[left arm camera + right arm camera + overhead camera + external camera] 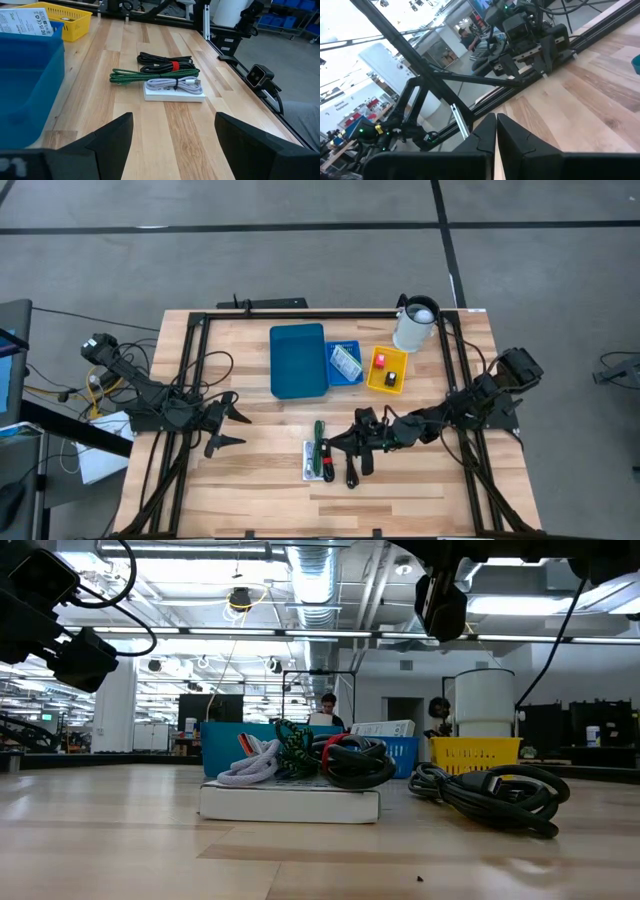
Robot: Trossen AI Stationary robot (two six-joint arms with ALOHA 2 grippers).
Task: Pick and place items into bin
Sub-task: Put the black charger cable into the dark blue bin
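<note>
Your right gripper (352, 452) hung over the near middle of the table (260, 500), fingers (487, 132) pressed together with nothing between them. From above, its dark body merged with the black cables (352, 465) beneath it, so you could not tell whether it touched them. Its own wrist camera looked across bare wood toward the other arm and showed none of the items.

Your left gripper (226, 426) waited near the table's left side, fingers (112, 135) spread wide apart and empty, well clear of the pile.

The pile lay just left of the right gripper: a white flat packet (172, 93) on the wood, with a green braided cable (150, 76) and a white cable (182, 83) lying across it. One black cable was bundled with a red tie (175, 65) and lay on the packet's right edge; another lay on the wood to the right.

The blue bin (298, 360) stood farther back. A small blue basket (344, 364) beside it held a printed packet. The yellow basket (387, 370) held tiny red and black pieces, too small to identify. The white jug (415, 325) stood at the back right.
</note>
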